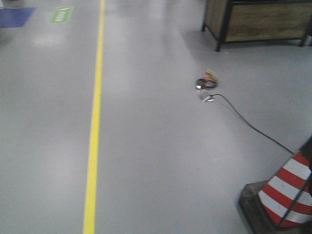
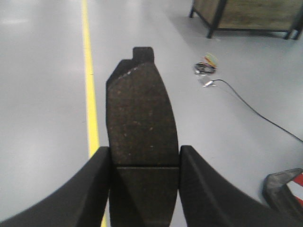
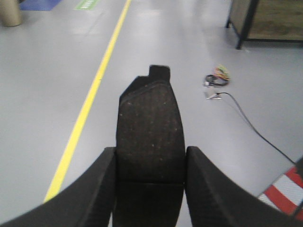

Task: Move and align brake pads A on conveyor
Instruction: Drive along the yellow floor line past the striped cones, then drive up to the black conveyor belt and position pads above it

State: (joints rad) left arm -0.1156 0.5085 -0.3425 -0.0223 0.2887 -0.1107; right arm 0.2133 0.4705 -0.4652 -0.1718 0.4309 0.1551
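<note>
My left gripper (image 2: 144,163) is shut on a dark grey brake pad (image 2: 141,118), gripping it at its middle groove; the pad sticks out forward, high above the grey floor. My right gripper (image 3: 150,163) is shut on a second dark brake pad (image 3: 150,125) in the same way, also held above the floor. The conveyor and the other brake pads are out of view in all three views. Neither gripper shows in the front view.
Grey floor with a yellow line (image 1: 95,122). A red and white traffic cone (image 1: 287,192) stands at the right front. A black cable (image 1: 253,126) and a bundle of wires (image 1: 207,80) lie on the floor. A wooden crate on a black frame (image 1: 258,22) stands far right.
</note>
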